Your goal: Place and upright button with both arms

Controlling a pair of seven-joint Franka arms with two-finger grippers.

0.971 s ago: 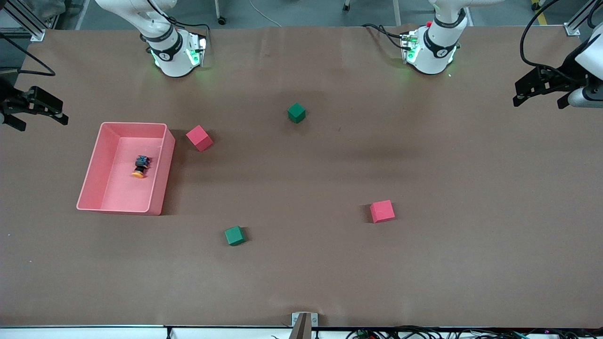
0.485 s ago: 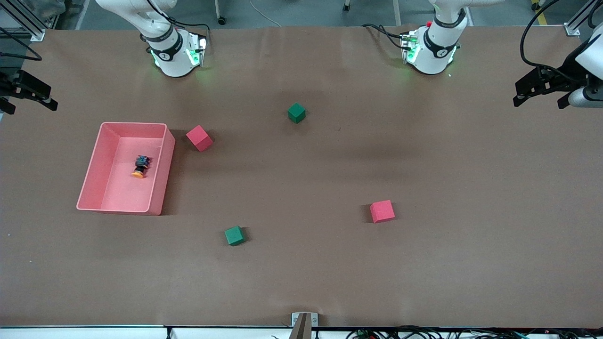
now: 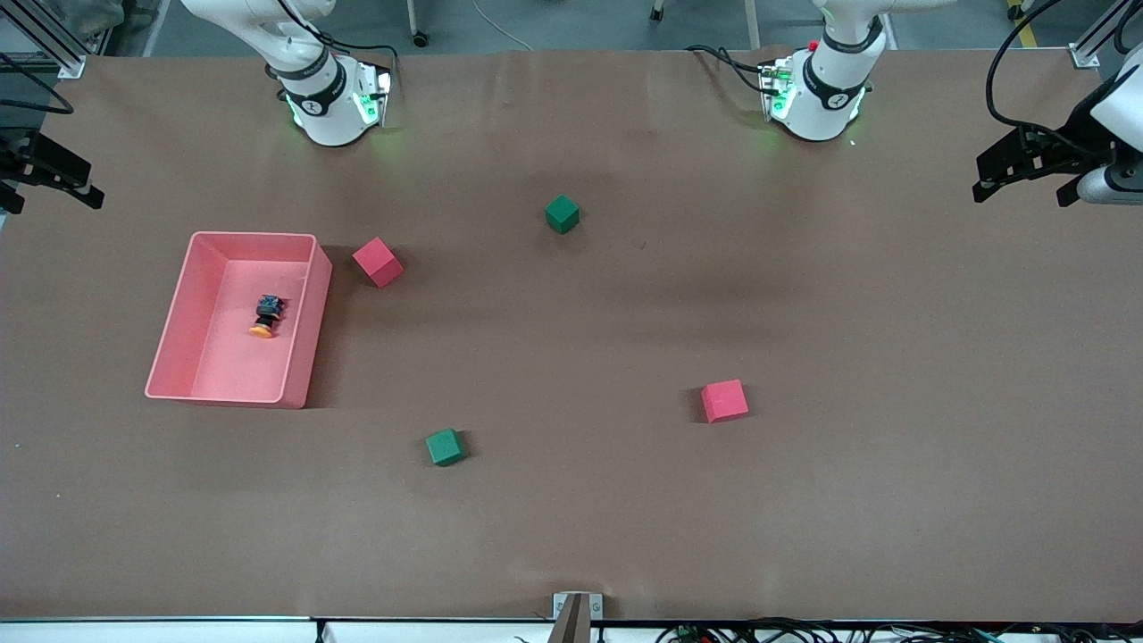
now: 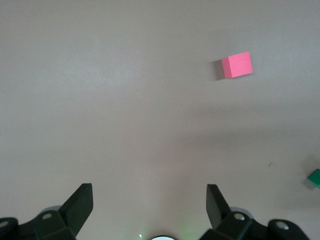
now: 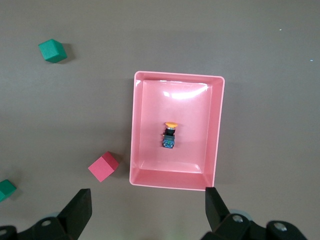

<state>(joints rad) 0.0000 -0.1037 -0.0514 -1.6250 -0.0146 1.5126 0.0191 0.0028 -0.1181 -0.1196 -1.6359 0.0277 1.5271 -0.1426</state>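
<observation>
Orange-capped, with a short black-and-blue body, the tiny push-button (image 3: 266,316) lies on its side on the floor of the pink plastic rectangular bin (image 3: 179,313), which sits on the brown tabletop (image 3: 571,500) toward the right arm's end. Its long axis runs along the bin's length, cap toward the front camera, body toward the robot bases.

The right end effector (image 3: 43,170) hangs over that end of the tabletop, past the bin's edge, fingers spread wide and empty; its wrist view looks straight down on the button (image 5: 170,135). It is far the nearer, so the first reach looks like its job.

The left end effector (image 3: 1027,165) waits over its own end, jaws equally spread, holding nothing.

Against a second ago, the right end effector has drawn outward and toward the bases; the button, bin and left end effector are unchanged.
</observation>
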